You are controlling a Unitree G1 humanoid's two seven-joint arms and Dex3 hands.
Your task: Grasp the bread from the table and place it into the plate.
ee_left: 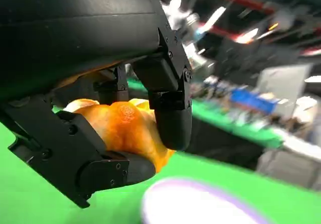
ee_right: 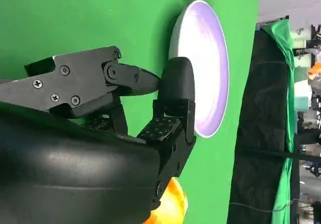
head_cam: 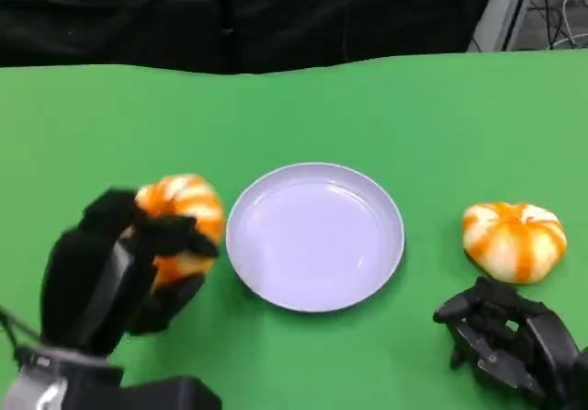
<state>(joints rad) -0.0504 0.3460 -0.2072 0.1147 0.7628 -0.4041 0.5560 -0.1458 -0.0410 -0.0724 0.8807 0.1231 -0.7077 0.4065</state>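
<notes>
An orange-and-white bread (head_cam: 184,210) is held in the left hand (head_cam: 119,267) at the left of the green table (head_cam: 386,107), just beside the left rim of the white plate (head_cam: 314,235). In the head view the black fingers (head_cam: 170,235) are seen wrapped across the front of the bread, with the silver forearm (head_cam: 41,387) rising from the lower left corner. In the left wrist view the bread (ee_left: 123,128) is clamped between a finger (ee_left: 173,118) above and another below, and part of the plate (ee_left: 195,204) lies close beneath. The bread is raised off the cloth.

A second bread (head_cam: 514,240) lies on the table to the right of the plate, well apart from it. The right hand (head_cam: 510,336) is placed just in front of this bread, nothing being held; its fingers are curled inward. In the right wrist view the fingers (ee_right: 175,103) are seen bent with nothing between them, the plate (ee_right: 205,68) beyond them and the second bread (ee_right: 170,206) at the edge.
</notes>
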